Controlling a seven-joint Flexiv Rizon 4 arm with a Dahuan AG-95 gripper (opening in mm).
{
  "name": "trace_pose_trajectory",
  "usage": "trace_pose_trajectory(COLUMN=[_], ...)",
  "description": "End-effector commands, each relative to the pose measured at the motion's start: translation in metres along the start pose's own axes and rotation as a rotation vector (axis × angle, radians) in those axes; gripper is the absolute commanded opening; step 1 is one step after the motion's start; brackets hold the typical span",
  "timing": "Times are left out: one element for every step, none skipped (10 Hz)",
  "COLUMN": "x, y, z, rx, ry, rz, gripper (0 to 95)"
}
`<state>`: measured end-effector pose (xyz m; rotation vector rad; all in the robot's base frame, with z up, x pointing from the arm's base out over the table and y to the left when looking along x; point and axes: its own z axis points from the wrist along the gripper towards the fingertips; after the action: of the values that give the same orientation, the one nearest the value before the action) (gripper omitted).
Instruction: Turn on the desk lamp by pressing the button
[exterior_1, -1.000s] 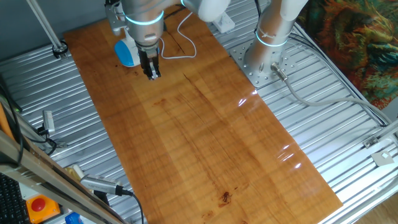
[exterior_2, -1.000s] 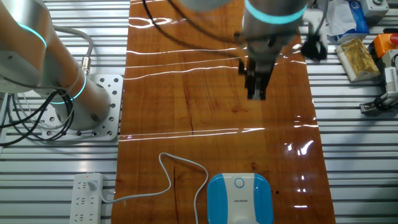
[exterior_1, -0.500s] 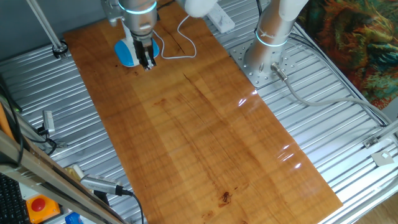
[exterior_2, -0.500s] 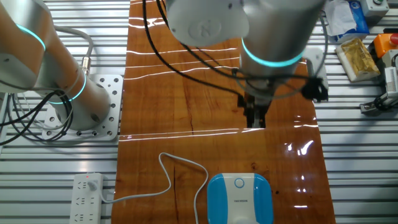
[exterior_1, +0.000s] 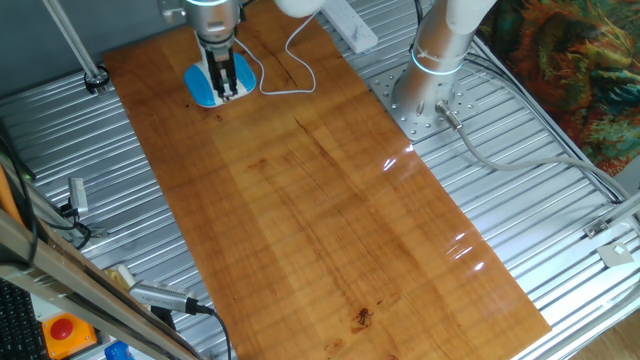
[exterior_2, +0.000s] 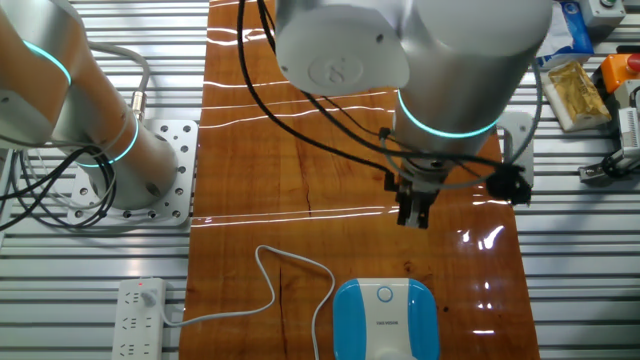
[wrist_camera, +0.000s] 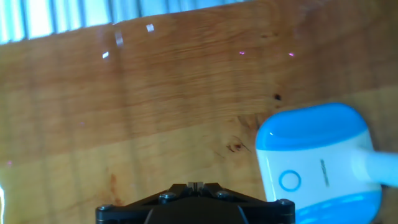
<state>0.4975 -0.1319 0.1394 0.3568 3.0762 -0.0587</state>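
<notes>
The desk lamp (exterior_2: 385, 325) has a flat blue base with a white top patch and lies at the end of the wooden board; it also shows in both fixed views (exterior_1: 200, 88) and in the hand view (wrist_camera: 323, 134). The button (exterior_2: 385, 294) is a small ring mark on the white patch, also seen in the hand view (wrist_camera: 290, 181). My gripper (exterior_2: 413, 215) hangs above the board just short of the lamp, not touching it. In the hand view my gripper (wrist_camera: 196, 185) is shut and empty, with the lamp to its right.
A thin white cord (exterior_2: 272, 280) runs from the lamp to a white power strip (exterior_2: 140, 315). The robot's base (exterior_2: 150, 180) stands on the metal table beside the wooden board (exterior_2: 300, 150). Packets and tools (exterior_2: 575, 95) lie off the board's other side.
My gripper has moved along the board towards the lamp. In one fixed view it now overlaps the blue base. The fingers stay shut.
</notes>
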Motion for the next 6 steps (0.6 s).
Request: trace_pose_trajectory(x=[-0.0033, -0.0029, -0.0024, -0.0023, -0.0023, -0.0023], y=[-0.0174, -0.0196, -0.0205, -0.0207, -0.0208, -0.0208], z=[0.0014, 0.0023, 0.0029, 0.0031, 0.0031, 0.0031], rx=[-0.003, -0.013, -0.026, -0.030, -0.034, -0.039], ry=[-0.002, 0.000, 0.001, 0.001, 0.004, 0.005], rz=[0.026, 0.026, 0.027, 0.027, 0.027, 0.027], gripper=[0.0, 0.0, 0.0, 0.0, 0.0, 0.0])
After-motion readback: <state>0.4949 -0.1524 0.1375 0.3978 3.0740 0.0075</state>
